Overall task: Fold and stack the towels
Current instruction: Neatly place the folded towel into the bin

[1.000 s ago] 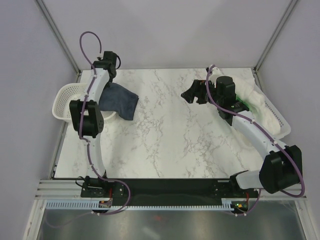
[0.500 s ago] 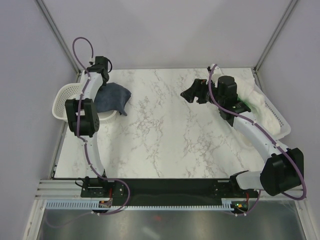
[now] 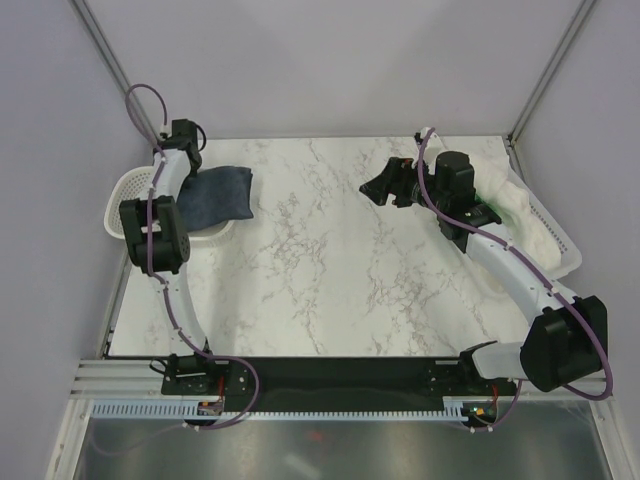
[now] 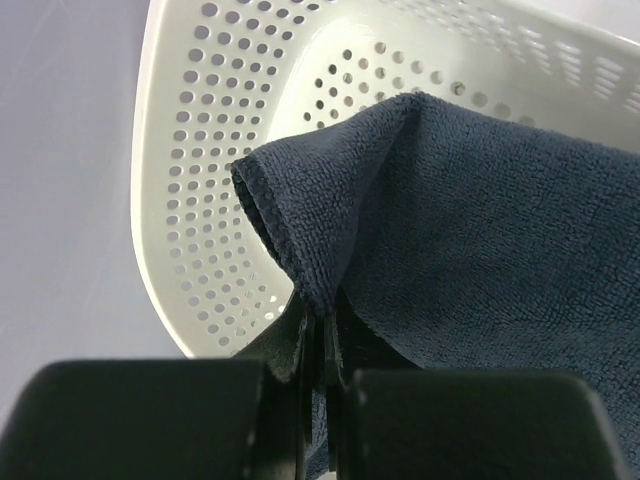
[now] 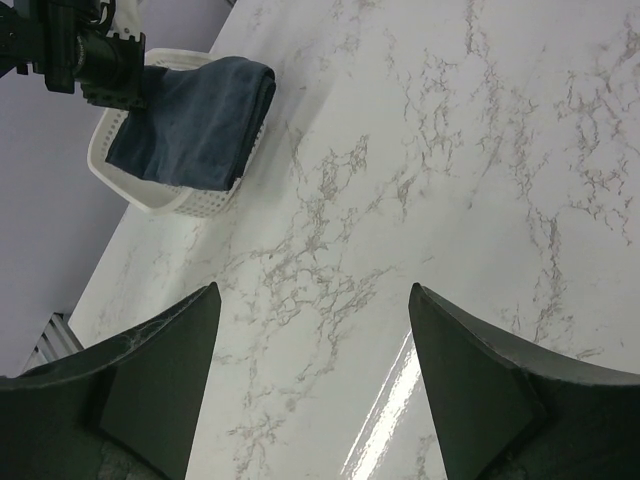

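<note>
A white marble table (image 3: 330, 260) fills the top view. At its right edge a long perforated basket (image 3: 563, 252) holds the big white towel (image 3: 512, 192), heaped and unfolded. A sliver of the green towel (image 3: 489, 211) shows beside it, mostly hidden by my right arm.

At the far left corner, a smaller round basket (image 3: 122, 203) sits under the navy towel (image 3: 222, 194). This towel lies draped across the basket's rim, its long axis running left to right, its free end spilling onto the marble toward the table's middle. It looks soft, thick and rumpled, not yet flat.

My left gripper (image 4: 320, 335) is the near one. Its jaws are pressed together, pinching a hemmed corner of the navy towel, which stretches away from the jaws to the right.

My right gripper (image 5: 312, 300) hangs over the table's right half, jaws spread wide and holding nothing, well apart from the navy towel.

I judge the next move is lowering that towel into the small basket.
</note>
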Robot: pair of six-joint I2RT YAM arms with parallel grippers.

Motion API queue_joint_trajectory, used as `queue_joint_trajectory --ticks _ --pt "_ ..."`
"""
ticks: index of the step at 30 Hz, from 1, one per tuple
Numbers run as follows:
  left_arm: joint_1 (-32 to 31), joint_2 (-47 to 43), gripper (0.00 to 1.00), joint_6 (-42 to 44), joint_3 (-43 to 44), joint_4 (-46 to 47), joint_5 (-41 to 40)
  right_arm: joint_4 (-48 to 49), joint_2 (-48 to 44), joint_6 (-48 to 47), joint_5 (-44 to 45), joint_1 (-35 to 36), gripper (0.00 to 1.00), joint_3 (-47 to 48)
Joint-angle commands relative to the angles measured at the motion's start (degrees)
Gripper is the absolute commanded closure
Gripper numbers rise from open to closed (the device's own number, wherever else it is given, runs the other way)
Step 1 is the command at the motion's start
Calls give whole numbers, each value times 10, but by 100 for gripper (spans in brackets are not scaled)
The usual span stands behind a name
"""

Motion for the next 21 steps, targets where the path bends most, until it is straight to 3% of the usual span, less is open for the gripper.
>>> queue_joint_trajectory --ticks 1,21 --pt "10 10 98 20 16 26 -3 24 0 6 -12 -3 16 17" --pt "30 92 98 27 86 25 -55 12 15 2 -10 -4 16 26"
